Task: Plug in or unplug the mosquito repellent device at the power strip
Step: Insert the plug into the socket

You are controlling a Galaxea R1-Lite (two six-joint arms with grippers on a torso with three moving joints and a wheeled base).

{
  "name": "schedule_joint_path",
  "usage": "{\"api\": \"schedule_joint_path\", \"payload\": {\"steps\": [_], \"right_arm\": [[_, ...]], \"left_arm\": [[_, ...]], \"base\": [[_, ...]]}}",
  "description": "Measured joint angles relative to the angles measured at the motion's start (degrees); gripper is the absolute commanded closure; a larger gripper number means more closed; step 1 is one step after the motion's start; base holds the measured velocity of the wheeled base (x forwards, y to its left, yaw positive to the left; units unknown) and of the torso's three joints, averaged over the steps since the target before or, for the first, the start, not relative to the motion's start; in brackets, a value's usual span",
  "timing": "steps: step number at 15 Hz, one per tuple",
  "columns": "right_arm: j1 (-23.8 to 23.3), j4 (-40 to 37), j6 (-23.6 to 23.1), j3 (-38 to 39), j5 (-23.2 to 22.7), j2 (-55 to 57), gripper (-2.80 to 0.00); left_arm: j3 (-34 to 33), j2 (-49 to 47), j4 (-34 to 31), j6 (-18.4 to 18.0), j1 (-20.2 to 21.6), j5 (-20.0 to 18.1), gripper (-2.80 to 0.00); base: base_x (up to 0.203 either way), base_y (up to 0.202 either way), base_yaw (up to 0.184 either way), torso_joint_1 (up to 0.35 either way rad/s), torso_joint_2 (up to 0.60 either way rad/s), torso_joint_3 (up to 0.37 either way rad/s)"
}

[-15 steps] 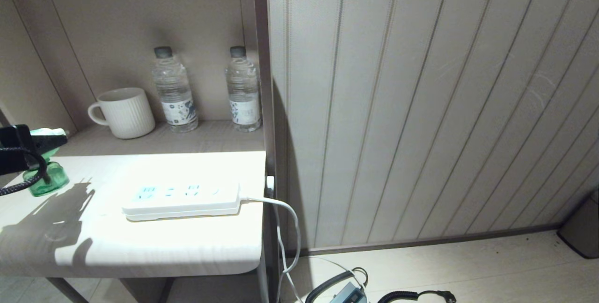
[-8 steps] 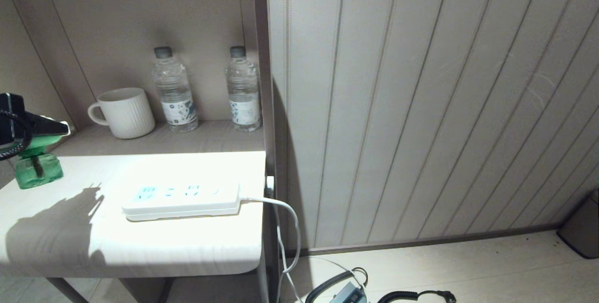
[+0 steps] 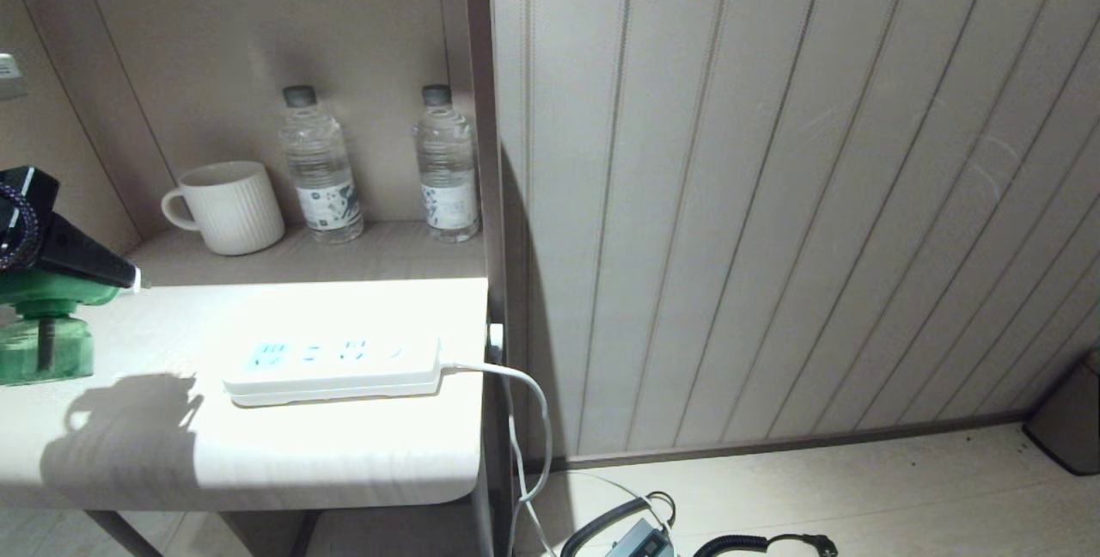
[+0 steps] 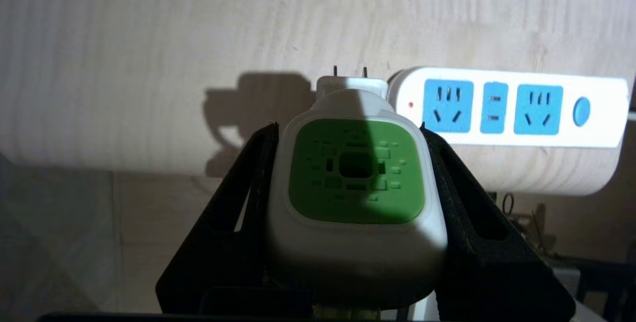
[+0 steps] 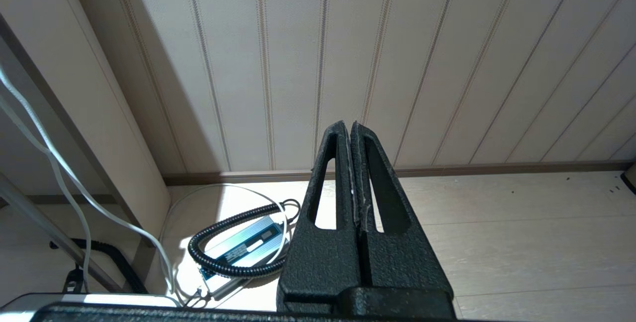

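My left gripper (image 3: pixel 101 275) is at the left edge of the head view, shut on the white cap of the mosquito repellent device (image 3: pixel 36 349), whose green bottle hangs below the black fingers. The device is held clear of the table and casts a shadow on it. In the left wrist view the fingers (image 4: pixel 449 173) clamp both sides of the device (image 4: pixel 355 173), whose two prongs point at the table just beside the near end of the power strip (image 4: pixel 507 106). The power strip (image 3: pixel 335 368) lies flat on the tabletop with nothing plugged into its blue sockets. My right gripper (image 5: pixel 352 125) hangs shut over the floor.
A white mug (image 3: pixel 230 206) and two water bottles (image 3: pixel 320 166) (image 3: pixel 447 163) stand on the shelf at the back. The strip's white cable (image 3: pixel 528 402) drops off the table's right edge. A coiled black cable and a blue box (image 5: pixel 238 245) lie on the floor.
My left gripper has carried the device leftward and nearer the camera, and the bottle has turned from tilted to upright. Its shadow on the table has shifted right. The strip has not moved.
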State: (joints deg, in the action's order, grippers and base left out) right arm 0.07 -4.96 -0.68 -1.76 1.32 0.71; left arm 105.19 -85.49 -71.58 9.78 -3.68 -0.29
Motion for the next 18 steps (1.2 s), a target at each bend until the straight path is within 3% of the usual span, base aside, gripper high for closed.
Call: {"api": "schedule_joint_path", "payload": {"steps": [3,6,15,18], "right_arm": [[0.0,0.0,0.0,0.0,0.0,0.0,0.0],[0.0,0.0,0.0,0.0,0.0,0.0,0.0],[0.0,0.0,0.0,0.0,0.0,0.0,0.0],[0.0,0.0,0.0,0.0,0.0,0.0,0.0]], "left_arm": [[2.7,-3.3,-5.3,0.6,-3.3,-0.3,0.0],[3.1,-4.7,-5.1,4.2,-7.1,-0.4,0.0],[3.2,-5.1,-9.2,7.4,-16.0,-1.0,0.0],[3.5,-5.9,-9.1,8.7,-17.1,-1.0,0.0]], "base": [[0.0,0.0,0.0,0.0,0.0,0.0],[0.0,0.0,0.0,0.0,0.0,0.0],[0.0,0.0,0.0,0.0,0.0,0.0],[0.0,0.0,0.0,0.0,0.0,0.0]]}}
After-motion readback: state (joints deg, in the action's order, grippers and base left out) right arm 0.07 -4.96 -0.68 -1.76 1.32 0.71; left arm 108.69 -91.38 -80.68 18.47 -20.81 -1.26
